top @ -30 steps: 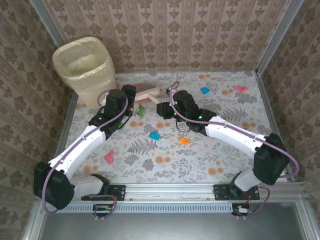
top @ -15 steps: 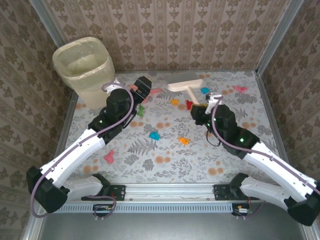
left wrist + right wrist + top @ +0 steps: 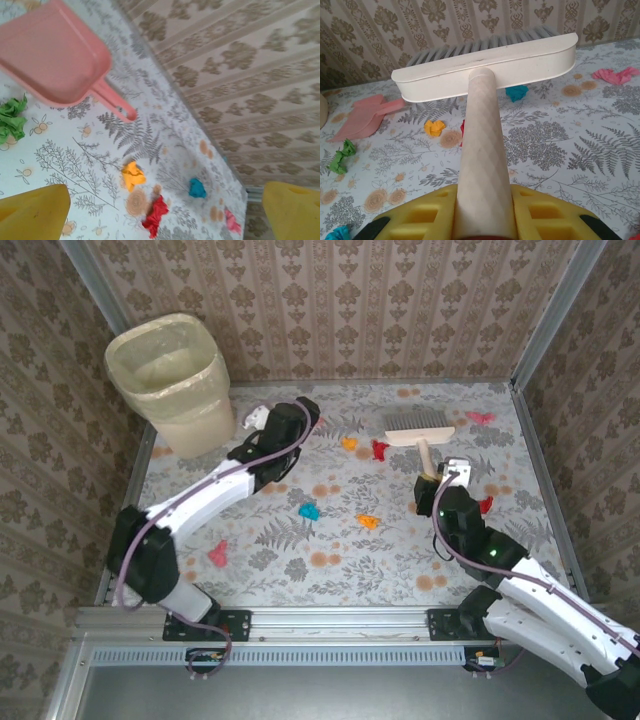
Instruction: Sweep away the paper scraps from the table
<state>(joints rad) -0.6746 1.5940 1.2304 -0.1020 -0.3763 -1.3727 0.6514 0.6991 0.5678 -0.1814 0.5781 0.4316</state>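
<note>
**Fig. Tools parted, far side of tabletop [image 3: 330, 575].**
- Left pincer [image 3: 162, 210]: fingers now apart after letting go. Pink dustpan [image 3: 50, 55] lies free, far left, near bin [image 3: 170, 370].
- Right pincer [image 3: 482, 220]: clamped on brush [image 3: 485, 65] handle. Brush has swung from far centre to far right.
- Paper scraps [image 3: 309, 510]: unswept and strewn across tabletop, from far centre through middle to near left and far right.
- Judgement: your sweep has yet to start.
- Room: middle is open for your stroke. Far wall sits close behind brush head, and bin crowds dustpan.

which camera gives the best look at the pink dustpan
Left wrist: the pink dustpan is close and large, pan and handle plain. Right wrist shows it small and flat at the left edge. In top external the left arm hides most of it.
</note>
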